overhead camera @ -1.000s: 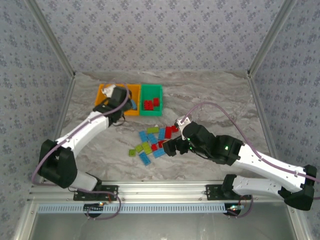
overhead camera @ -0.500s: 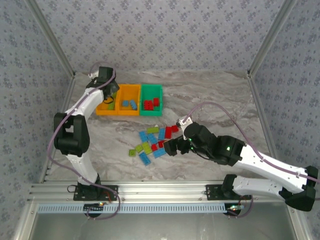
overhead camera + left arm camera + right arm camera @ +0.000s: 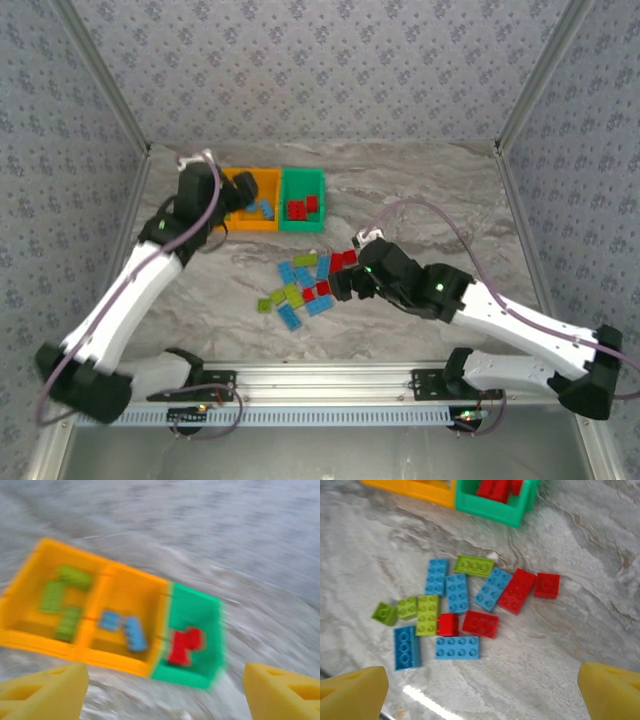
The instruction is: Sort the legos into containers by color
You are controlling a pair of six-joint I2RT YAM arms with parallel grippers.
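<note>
Right gripper (image 3: 482, 687) spread, empty | left gripper (image 3: 164, 685) spread | containers (image 3: 250, 226) in left-right row | legos (image 3: 457, 647) flat, mixed headings

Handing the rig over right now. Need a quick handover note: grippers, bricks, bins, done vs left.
Left gripper: open, empty, by the bins.
Right gripper: open, empty, over the loose pile.
Done: left orange bin holds three green bricks, middle orange bin two blue bricks, green bin red bricks.
Left: thirteen loose on the table, five blue, four green, four red.
</note>
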